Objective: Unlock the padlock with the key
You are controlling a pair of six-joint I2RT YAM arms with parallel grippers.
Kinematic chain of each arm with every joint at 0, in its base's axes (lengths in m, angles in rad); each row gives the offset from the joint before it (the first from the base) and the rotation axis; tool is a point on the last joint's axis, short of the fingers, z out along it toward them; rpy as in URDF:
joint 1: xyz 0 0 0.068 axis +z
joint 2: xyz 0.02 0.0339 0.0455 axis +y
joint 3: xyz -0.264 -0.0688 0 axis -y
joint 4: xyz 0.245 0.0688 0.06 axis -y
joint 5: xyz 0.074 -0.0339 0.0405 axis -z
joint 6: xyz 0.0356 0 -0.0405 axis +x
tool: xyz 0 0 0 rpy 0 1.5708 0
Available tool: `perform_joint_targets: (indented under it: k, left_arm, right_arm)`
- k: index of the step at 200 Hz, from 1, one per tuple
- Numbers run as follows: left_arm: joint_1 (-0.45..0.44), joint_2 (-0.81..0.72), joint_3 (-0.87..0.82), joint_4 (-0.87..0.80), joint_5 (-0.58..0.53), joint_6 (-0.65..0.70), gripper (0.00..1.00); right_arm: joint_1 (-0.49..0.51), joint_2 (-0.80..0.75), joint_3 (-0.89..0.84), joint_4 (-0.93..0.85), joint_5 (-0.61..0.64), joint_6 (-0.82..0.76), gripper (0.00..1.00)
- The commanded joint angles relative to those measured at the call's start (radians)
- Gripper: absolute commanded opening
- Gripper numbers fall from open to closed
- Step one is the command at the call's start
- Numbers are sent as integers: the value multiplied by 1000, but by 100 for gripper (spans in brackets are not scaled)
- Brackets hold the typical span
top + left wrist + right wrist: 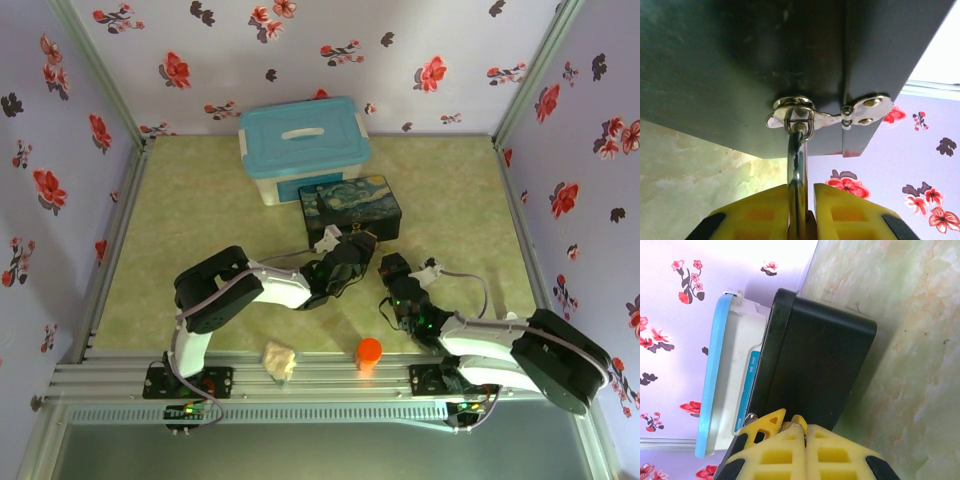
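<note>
Padlock (796,162): silver shackle pinched in left end effector (801,195); right end effector (796,425) closed.

The bin (303,145) is set just behind the tin (350,208); the padlock (796,170) is hung on its front; a cylinder (369,353) and wad (280,360) are laid well before it.

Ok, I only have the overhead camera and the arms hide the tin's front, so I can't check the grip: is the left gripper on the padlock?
Observer: Yes. In the left wrist view the padlock's silver shackle rises from between the left gripper's yellow fingers.
Operator: Is it hooked to anything?
Observer: The shackle passes through the ring on the tin's latch.
Operator: And the right gripper?
Observer: Shut, its tips close beside the tin's dark wall; whether they pinch anything I can't tell.
</note>
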Motion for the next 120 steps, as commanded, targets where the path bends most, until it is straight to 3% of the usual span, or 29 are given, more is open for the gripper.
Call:
perform_joint_targets:
  k: [1,92,120]
  left_arm:
    - [-14,13,48,57,34,7,0]
    - [-17,-2,48,94,55,-8,0]
    - [-18,18,45,105,62,-31,0]
  right_arm:
    - [-3,-43,-4,-34,13,-26,0]
    - [-36,8,-25,44,-24,-18,0]
    - [-36,-48,-4,-31,-34,-50,0]
